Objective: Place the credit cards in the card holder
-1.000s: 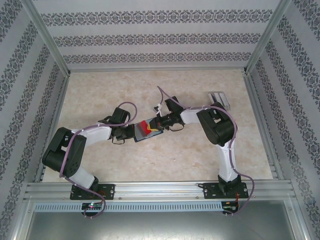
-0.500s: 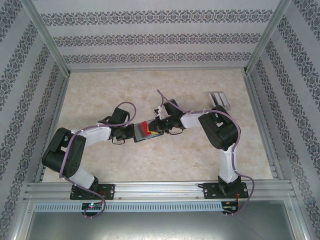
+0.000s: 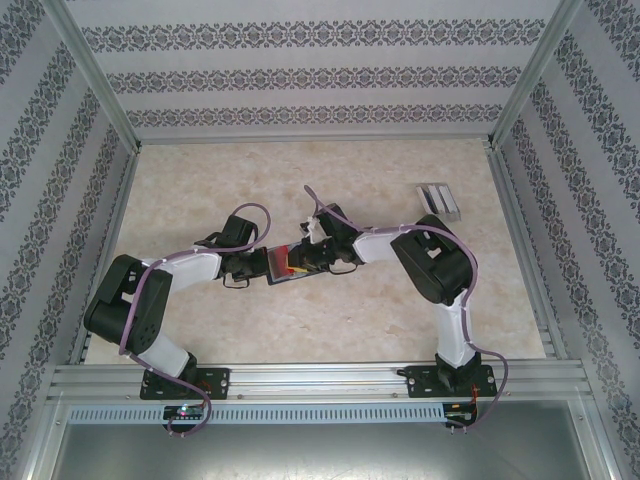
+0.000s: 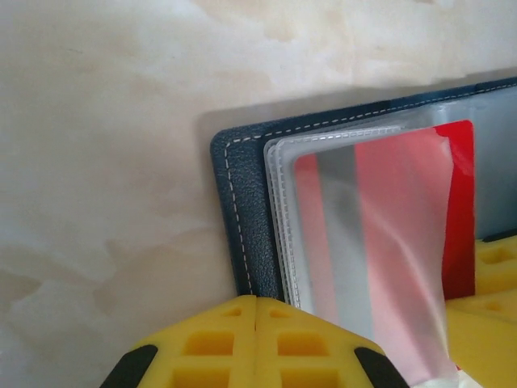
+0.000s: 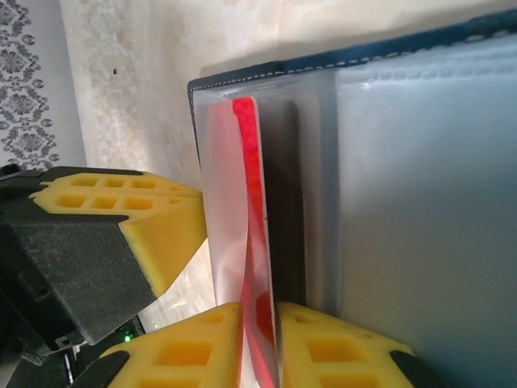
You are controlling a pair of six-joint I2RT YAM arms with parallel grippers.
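The navy card holder (image 3: 277, 270) lies open on the table between both arms, its stitched cover (image 4: 242, 210) and clear inner sleeves (image 4: 363, 226) seen close up. A red credit card (image 4: 462, 202) sits mostly inside one sleeve. In the right wrist view it stands edge-on (image 5: 252, 186) beside the holder's navy edge (image 5: 323, 58). My right gripper (image 5: 259, 311) has its jaws parted slightly, one on each side of the card's end. My left gripper (image 4: 256, 301) is shut, its tips at the holder's near edge with nothing visible between them. Its yellow finger (image 5: 161, 234) sits left of the sleeve.
A clear slotted plastic case (image 3: 438, 199) lies at the back right of the marble-patterned table (image 3: 220, 180). Patterned walls and an aluminium frame (image 3: 300, 375) close in the workspace. Both arms (image 3: 190, 265) (image 3: 400, 240) meet near the table's middle.
My right gripper has moved left, sliding the red card further into the card holder's sleeve, and its jaws have eased apart slightly. The left gripper has stayed shut in place.
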